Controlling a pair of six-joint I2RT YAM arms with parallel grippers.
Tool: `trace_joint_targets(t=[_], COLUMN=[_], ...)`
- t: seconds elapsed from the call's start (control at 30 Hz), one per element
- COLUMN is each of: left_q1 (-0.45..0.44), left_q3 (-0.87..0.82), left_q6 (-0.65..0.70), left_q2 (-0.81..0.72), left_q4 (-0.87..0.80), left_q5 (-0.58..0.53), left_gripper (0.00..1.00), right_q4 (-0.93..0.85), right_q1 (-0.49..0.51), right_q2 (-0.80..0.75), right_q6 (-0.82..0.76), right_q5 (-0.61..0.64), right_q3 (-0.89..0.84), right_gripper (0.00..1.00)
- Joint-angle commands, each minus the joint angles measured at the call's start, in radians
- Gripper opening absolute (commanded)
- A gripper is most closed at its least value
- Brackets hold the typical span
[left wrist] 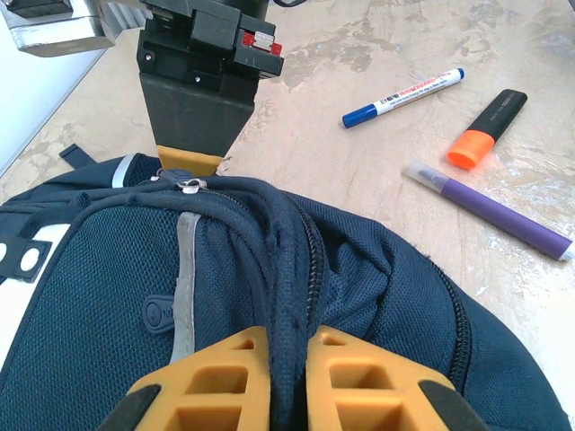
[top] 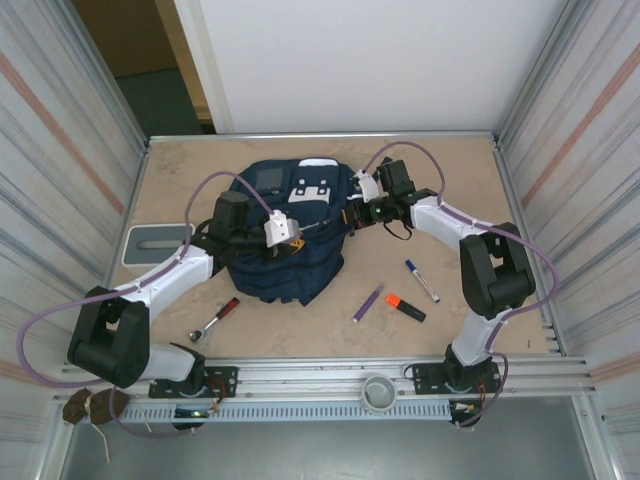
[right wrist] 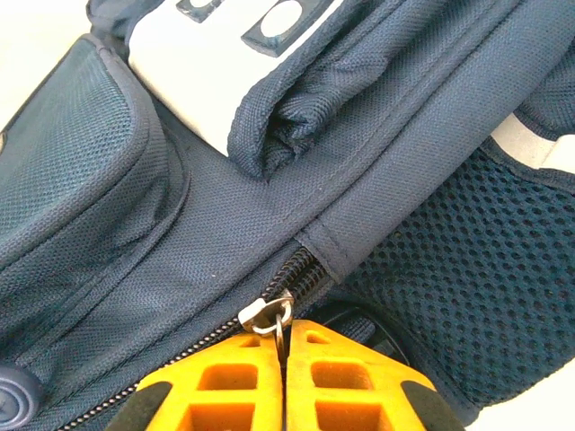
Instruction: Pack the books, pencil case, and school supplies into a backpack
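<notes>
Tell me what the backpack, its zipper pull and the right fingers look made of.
The backpack looks like woven synthetic cloth, matte: weave and mesh show. The zipper pull looks metal: silvery, glinting. The right fingers look like hard orange plastic, matte, with lattice pockets, perhaps printed.

A red-handled metal tool [top: 213,320] lies flat on the beige, marbled table [top: 440,190], towards the front left. It sits slantwise, its red grip pointing away and rightward, its shiny head nearer the front edge. At the table's left edge sits a flat pale-grey tray [top: 155,256] with a darker slot along its middle. An aluminium rail [top: 330,372] runs along the front, with a small grey ring [top: 378,391] on it, right of centre. Ribbed metal walls [top: 60,150] close both sides, a white panel [top: 370,60] stands behind, and a dim doorway [top: 150,60] opens at the back left
</notes>
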Motion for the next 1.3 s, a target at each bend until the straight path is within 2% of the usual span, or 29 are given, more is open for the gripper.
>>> trace_joint_targets(t=[0.0, 0.07, 0.2, 0.27, 0.43, 0.5, 0.6, 0.7, 0.8, 0.83, 0.9, 0.97, 1.0, 1.13, 1.27], left_q1=[0.0, 0.0, -0.001, -0.001, -0.004, -0.007, -0.012, -0.014, -0.017, -0.018, -0.021, -0.028, -0.032, -0.048, -0.069], left_q3=[0.033, 0.032, 0.034, 0.035, 0.039, 0.041, 0.043, 0.046, 0.051, 0.051, 0.059, 0.074, 0.082, 0.104, 0.13], left_q6=[-0.002, -0.004, -0.005, -0.007, -0.009, -0.01, -0.012, -0.012, -0.013, -0.015, -0.021, -0.023, -0.022, -0.021, -0.019], left_q2=[-0.039, -0.036, -0.031, -0.028, -0.024, -0.021, -0.015, -0.009, -0.001, 0.003, 0.016, 0.033, 0.041, 0.072, 0.107], left_q4=[0.024, 0.024, 0.025, 0.025, 0.026, 0.027, 0.027, 0.026, 0.028, 0.032, 0.034, 0.019, 0.01, -0.005, -0.016], left_q5=[0.14, 0.136, 0.133, 0.132, 0.133, 0.132, 0.131, 0.131, 0.131, 0.129, 0.117, 0.09, 0.077, 0.024, -0.091], left_gripper=[0.1, 0.1, 0.11, 0.11, 0.11, 0.11, 0.11, 0.11, 0.12, 0.12, 0.15, 0.15, 0.16, 0.16, 0.15], right_q4=[-0.021, 0.01, 0.084, 0.109, 0.1, 0.104, 0.111, 0.094, 0.086, 0.083, 0.086, 0.096, 0.103, 0.13, 0.133], right_q1=[-0.072, -0.079, -0.125, -0.144, -0.147, -0.148, -0.136, -0.127, -0.127, -0.129, -0.138, -0.152, -0.162, -0.208, -0.245], right_q2=[-0.039, -0.081, -0.138, -0.133, -0.052, 0.01, 0.099, 0.184, 0.245, 0.253, 0.247, 0.218, 0.202, 0.116, 0.028], right_q6=[0.025, 0.024, 0.085, 0.128, 0.23, 0.265, 0.298, 0.316, 0.329, 0.331, 0.331, 0.33, 0.328, 0.328, 0.322], right_q5=[0.149, 0.088, -0.063, -0.086, 0.056, 0.068, 0.065, 0.08, 0.075, 0.075, 0.092, 0.111, 0.114, 0.118, 0.119], right_q3=[-0.012, -0.049, -0.106, -0.109, -0.043, 0.003, 0.075, 0.153, 0.199, 0.204, 0.192, 0.159, 0.142, 0.052, -0.03], right_gripper=[0.1, 0.15, 0.31, 0.37, 0.51, 0.54, 0.64, 0.66, 0.57, 0.5, 0.29, 0.15, 0.11, 0.03, 0.0])
